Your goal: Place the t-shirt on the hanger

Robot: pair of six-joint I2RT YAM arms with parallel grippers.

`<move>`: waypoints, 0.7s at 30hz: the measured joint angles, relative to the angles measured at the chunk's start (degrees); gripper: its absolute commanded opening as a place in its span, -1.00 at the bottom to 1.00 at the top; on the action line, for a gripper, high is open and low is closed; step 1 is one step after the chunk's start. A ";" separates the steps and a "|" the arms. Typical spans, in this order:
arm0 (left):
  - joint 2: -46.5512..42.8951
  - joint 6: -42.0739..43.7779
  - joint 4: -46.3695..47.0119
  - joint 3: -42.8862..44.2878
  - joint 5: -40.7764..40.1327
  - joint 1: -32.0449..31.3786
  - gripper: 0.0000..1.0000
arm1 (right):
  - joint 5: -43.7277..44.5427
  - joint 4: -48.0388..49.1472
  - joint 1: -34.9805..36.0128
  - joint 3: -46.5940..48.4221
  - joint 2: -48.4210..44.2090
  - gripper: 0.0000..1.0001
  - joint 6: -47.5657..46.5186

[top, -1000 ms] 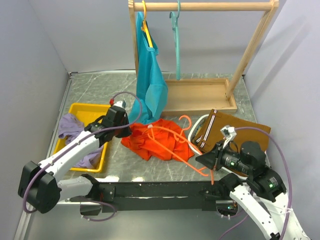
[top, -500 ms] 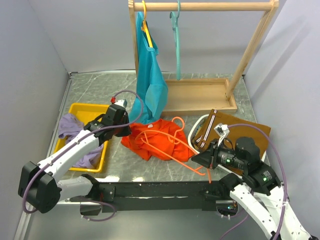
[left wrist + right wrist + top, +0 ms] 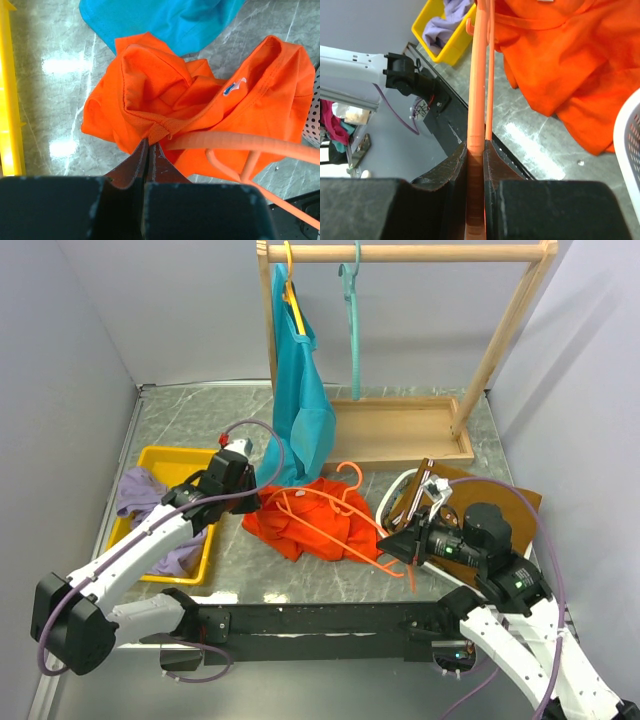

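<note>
Bright even light, soft shadows, glare spots on table (image 3: 55, 65), blurred foregrounds

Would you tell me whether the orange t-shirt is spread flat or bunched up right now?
Bunched up. The t-shirt lies crumpled in folds, the left gripper pinching its edge and the hanger crossing over it.

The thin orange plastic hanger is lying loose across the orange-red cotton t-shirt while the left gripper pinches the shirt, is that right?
Not loose: the right wrist view shows the right gripper shut on the thin orange plastic hanger. It lies across the orange-red cotton t-shirt, which the left gripper pinches.
</note>
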 measured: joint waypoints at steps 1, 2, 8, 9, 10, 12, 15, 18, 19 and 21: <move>0.00 0.07 -0.02 0.00 0.00 -0.15 -0.98 | -0.15 0.74 0.00 -0.33 0.15 -1.00 0.15; 0.02 0.13 -0.09 0.00 -0.07 -0.33 -0.98 | -0.24 1.53 0.00 -0.55 0.33 -1.00 0.24; 0.02 1.14 -0.59 1.38 -2.10 -2.01 -0.98 | -0.59 6.62 0.48 -2.27 1.33 -1.00 0.96; 0.02 1.27 -0.72 1.77 -2.69 -2.19 -0.98 | -0.61 7.41 0.83 -2.80 1.62 -1.00 1.03; 0.02 1.46 -1.03 2.43 -3.43 -2.45 -0.98 | -0.70 7.93 1.14 -3.23 1.97 -1.00 1.09; 0.02 1.57 -1.38 3.74 -5.31 -3.13 -0.98 | -0.55 8.76 2.36 -3.98 3.21 -1.00 1.22; 0.00 2.10 -1.57 5.70 -7.74 -4.13 -0.98 | 0.26 9.16 5.27 -4.17 4.28 -1.00 1.29; -0.04 3.10 -1.77 6.91 -9.25 -5.33 -0.98 | 2.60 9.73 7.13 -4.17 4.15 -1.00 1.64; -0.09 3.72 -1.75 7.13 -9.38 -5.95 -0.98 | 3.23 9.99 7.37 -4.20 4.02 -1.00 1.73; -0.33 5.07 -1.86 7.41 -9.49 -7.96 -0.98 | 4.83 10.88 7.61 -4.26 3.63 -1.00 2.14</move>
